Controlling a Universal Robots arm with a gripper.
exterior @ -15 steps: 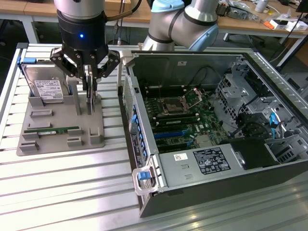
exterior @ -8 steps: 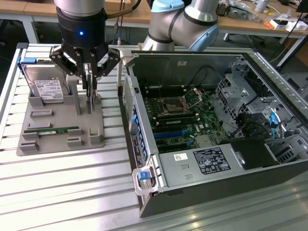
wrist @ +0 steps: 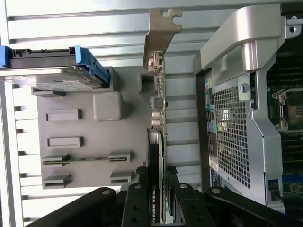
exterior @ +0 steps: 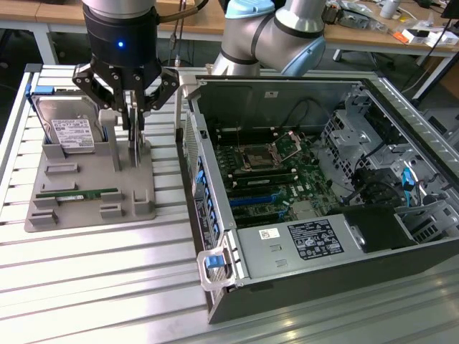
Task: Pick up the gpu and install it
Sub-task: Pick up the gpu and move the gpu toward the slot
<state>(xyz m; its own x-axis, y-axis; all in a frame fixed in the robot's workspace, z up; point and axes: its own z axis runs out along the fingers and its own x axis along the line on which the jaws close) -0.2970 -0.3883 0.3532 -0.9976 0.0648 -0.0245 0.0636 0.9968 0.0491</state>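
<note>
The gpu (exterior: 135,147) stands on edge at the right side of the grey holder tray (exterior: 86,208), its lower edge still at the tray's surface. In the wrist view the gpu (wrist: 161,109) shows edge-on, with its silver bracket (wrist: 158,33) at the far end. My gripper (exterior: 133,118) comes straight down over it. The black fingers (wrist: 138,194) press against both broad faces, so the gripper (wrist: 156,187) is shut on the card. The open computer case (exterior: 301,179) lies at the exterior view's right, with its motherboard (exterior: 272,172) and blue slots (exterior: 254,201) exposed.
The tray also holds a silver hard drive (exterior: 72,132) in a blue frame and a green memory stick (exterior: 77,193). The case's perforated rear wall (wrist: 232,127) stands close beside the card. The slatted metal table (exterior: 107,287) runs toward the front.
</note>
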